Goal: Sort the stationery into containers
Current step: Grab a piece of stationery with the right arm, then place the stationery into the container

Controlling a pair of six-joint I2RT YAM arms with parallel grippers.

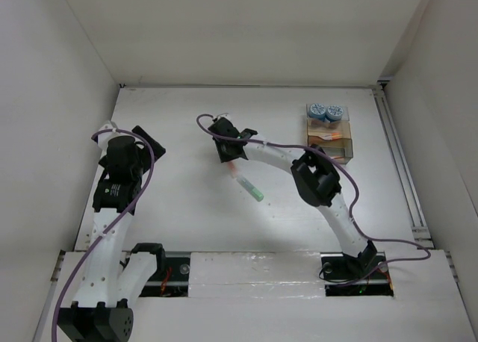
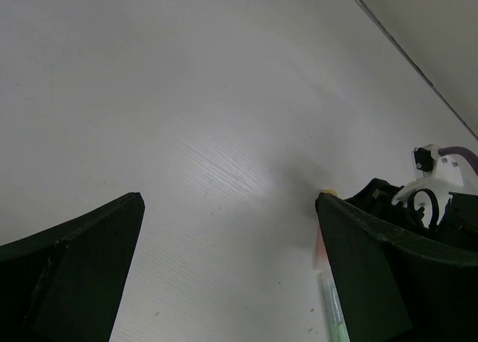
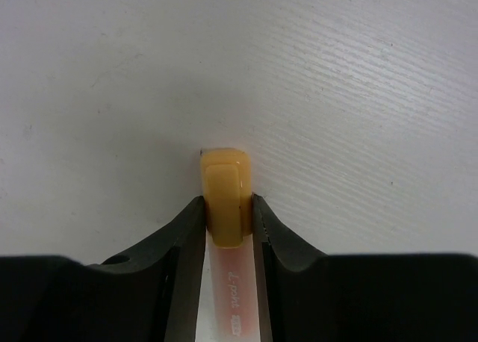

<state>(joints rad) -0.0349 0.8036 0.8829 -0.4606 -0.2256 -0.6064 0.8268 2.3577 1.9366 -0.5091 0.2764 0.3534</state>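
amber rounded cap, slim pen (image 3: 228, 267) clamped in right pincer (image 3: 226, 202); left pincer (image 2: 228, 199) wide open over grained white tbl (image 2: 224, 95).

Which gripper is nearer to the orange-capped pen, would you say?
The right. The right gripper has its jaws against both sides of the orange-capped pen; the left gripper hangs open well to its left.
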